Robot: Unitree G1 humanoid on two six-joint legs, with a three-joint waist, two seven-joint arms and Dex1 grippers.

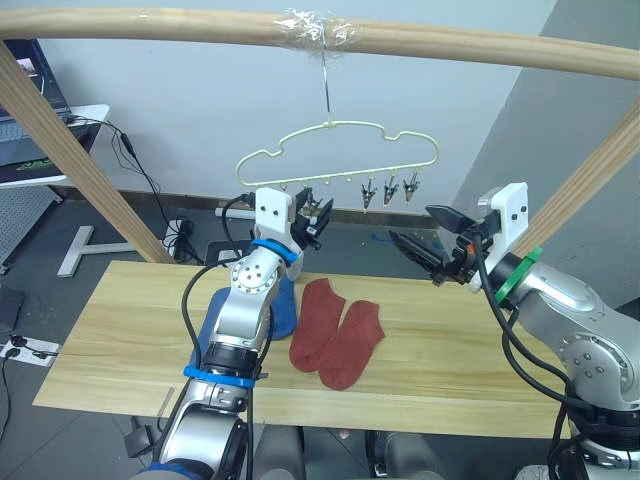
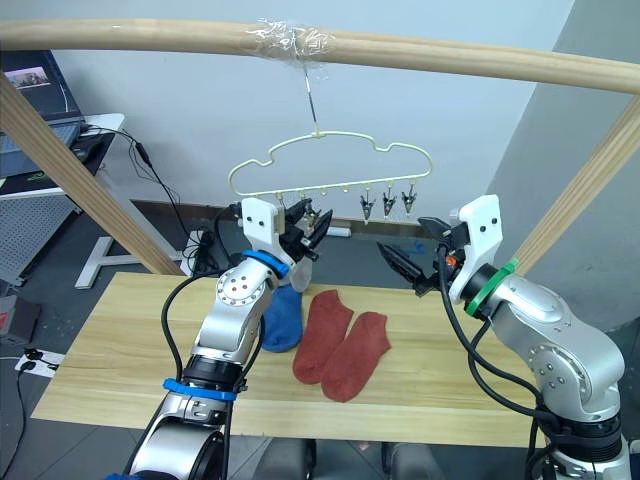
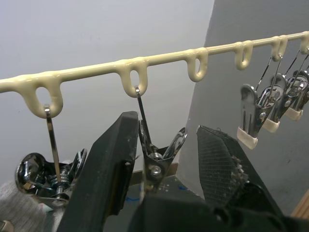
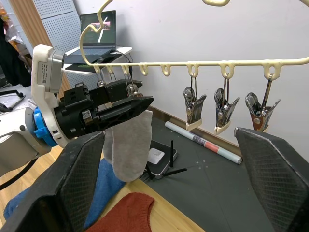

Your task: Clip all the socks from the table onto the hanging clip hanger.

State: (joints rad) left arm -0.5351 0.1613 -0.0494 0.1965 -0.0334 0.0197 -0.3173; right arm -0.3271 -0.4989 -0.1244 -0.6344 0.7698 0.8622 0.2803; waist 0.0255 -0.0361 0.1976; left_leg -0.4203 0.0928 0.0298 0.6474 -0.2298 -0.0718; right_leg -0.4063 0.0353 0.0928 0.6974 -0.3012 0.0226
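Left eye view: clip hanger (image 1: 340, 160) is hanging by its hook from a taped wooden pole (image 1: 150, 25) above the table (image 1: 110, 340). Left hand (image 1: 318, 222) is reaching up at the left clips; right hand (image 1: 425, 250) is hovering just right of the hanger, fingers spread wide, holding nothing. Two rust-red socks (image 1: 335, 335) are lying side by side mid-table, touching each other.

Right eye view: a blue sock (image 2: 283, 318) is lying just left of the red pair, partly behind the left arm. Cables (image 2: 160, 190) are trailing on the floor behind.

Left wrist view: left hand's fingers (image 3: 104, 179) are sitting narrowly around one metal clip (image 3: 157, 154), apparently not pinching it yet. Three free clips (image 3: 273, 104) are hanging further along the bar.

Right wrist view: a light grey sock (image 4: 129, 145) is dangling from the hanger beside the left hand, already clipped. A laptop (image 4: 99, 29) is sitting on a desk behind.

Judgement: socks are light, limp, grippy knit; best pinching one at the cuff edge so it drapes. Hanger is swinging freely, clips stiff, so the bar will likely sway. Left arm is blocking the blue sock.
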